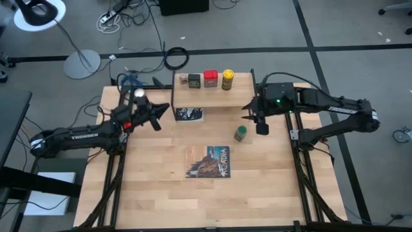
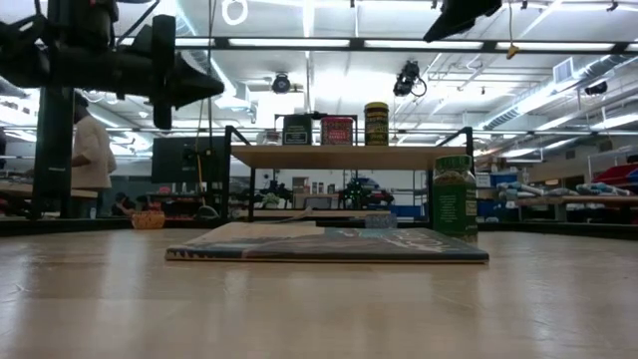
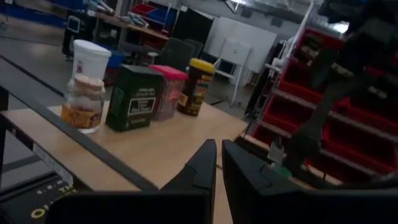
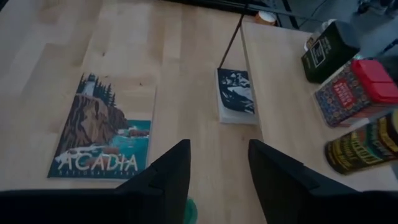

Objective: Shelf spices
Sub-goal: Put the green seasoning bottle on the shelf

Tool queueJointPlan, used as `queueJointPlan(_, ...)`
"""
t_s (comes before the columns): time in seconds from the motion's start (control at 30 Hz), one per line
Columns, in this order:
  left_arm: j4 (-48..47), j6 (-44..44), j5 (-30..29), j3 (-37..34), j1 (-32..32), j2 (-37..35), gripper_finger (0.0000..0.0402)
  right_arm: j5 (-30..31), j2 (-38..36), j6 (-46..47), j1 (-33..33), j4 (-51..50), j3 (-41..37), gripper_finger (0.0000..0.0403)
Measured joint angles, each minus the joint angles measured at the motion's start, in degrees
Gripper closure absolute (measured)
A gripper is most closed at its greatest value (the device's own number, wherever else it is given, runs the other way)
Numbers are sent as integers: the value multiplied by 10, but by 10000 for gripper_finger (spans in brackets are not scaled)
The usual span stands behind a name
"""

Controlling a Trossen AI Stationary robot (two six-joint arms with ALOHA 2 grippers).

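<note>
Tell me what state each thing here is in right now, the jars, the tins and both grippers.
clear jar: upright on the shelf.
black tin: upright on the shelf.
red tin: upright on the shelf.
yellow-capped jar: upright on the shelf.
green-capped jar: upright on the table, not shelved.
left gripper: shut, empty.
right gripper: open, above the green-capped jar.

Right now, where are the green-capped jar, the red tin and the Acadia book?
green-capped jar [image 1: 240,133]: high view, on its green cap.
red tin [image 1: 210,78]: high view, on its red lid, up on the shelf.
Acadia book [image 4: 102,129]: right wrist view, middle of its picture cover.
</note>
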Motion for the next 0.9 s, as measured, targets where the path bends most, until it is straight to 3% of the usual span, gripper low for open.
queueJointPlan(0.3,-5,35,10,-30,-28,1,371,16,53,70,-4,27,0,227)
queueJointPlan(0.5,-5,9,0,-70,-64,1,371,16,58,115,-3,30,0,172)
queueJointPlan(0.67,13,-23,-47,-107,-101,2,371,18,63,192,-3,10,0,120)
queueJointPlan(0.9,-8,47,-56,-107,-115,15,371,67,94,275,-2,-28,0,89)
